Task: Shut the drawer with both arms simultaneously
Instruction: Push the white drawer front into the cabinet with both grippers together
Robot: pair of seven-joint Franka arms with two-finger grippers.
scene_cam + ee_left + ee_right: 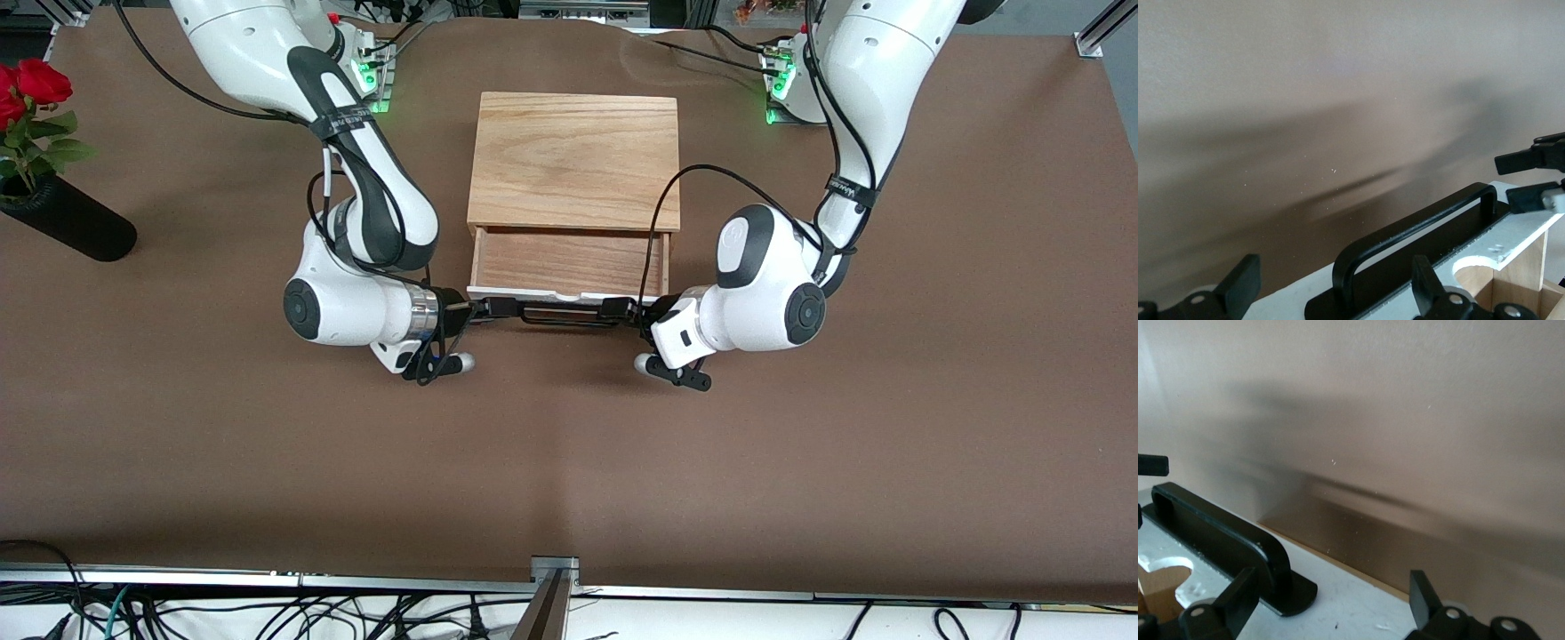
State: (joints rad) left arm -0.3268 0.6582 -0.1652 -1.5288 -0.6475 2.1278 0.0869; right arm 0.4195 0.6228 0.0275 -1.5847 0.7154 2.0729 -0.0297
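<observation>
The drawer (569,262) stands pulled out of the light oak box (573,160), toward the front camera. Its white front panel (533,293) carries a wide black wire handle (564,316). My right gripper (484,308) is open at the handle's end toward the right arm. In the right wrist view the gripper (1331,603) spans the white panel (1351,607) beside the handle's foot (1218,530). My left gripper (627,311) is open at the handle's other end. In the left wrist view the gripper (1335,293) straddles the handle's bend (1418,223) and the panel (1271,300).
A black vase (67,218) with red roses (36,84) lies tilted at the right arm's end of the table. The brown table (569,462) runs to a metal rail (551,578) at the edge nearest the front camera. Cables hang from both arms.
</observation>
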